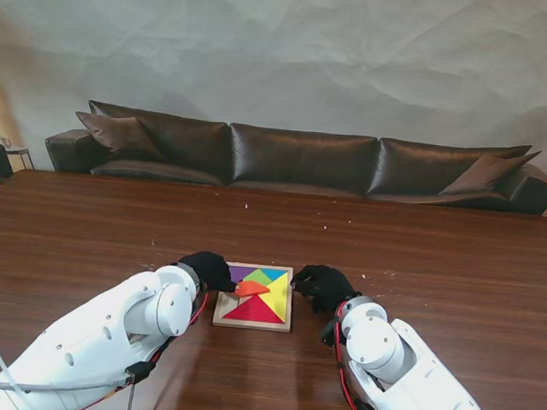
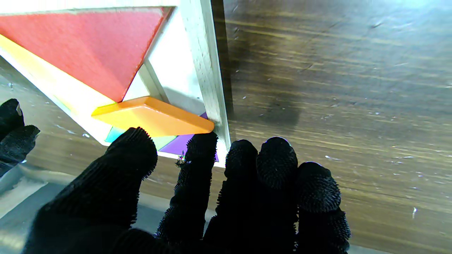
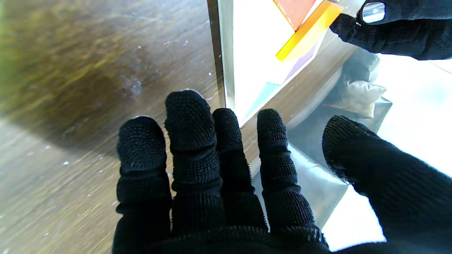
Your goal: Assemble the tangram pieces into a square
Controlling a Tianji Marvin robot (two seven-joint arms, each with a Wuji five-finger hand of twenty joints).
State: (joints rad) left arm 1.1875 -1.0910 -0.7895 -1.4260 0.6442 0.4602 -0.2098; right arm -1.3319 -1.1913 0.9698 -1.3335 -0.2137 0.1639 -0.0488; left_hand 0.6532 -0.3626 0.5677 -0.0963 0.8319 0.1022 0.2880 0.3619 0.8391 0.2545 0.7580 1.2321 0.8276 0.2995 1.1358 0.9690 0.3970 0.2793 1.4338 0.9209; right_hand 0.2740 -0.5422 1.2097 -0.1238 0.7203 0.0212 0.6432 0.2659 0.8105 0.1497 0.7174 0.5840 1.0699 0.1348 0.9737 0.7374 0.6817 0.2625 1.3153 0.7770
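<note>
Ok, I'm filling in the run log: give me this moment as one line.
left hand: at orange piece, tilted, unseated | right hand: open beside tray | red, yellow pieces seated

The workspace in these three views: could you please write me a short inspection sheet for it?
Surface: dark wooden table, with small pale specks scattered on it.
Job's things: wooden tray holding the coloured tangram pieces; the orange piece sits tilted, one edge raised off the tray floor, not yet seated.
Clutter: nothing seen beyond the specks.
Hands: left hand at the tray's left edge, thumb and forefinger on the orange piece; right hand at the tray's right edge, fingers apart, holding nothing.
Cables: red cables along the right arm, and others at the left arm.
Surroundings: dark leather sofa with cushions behind the table, pale wall behind that.
</note>
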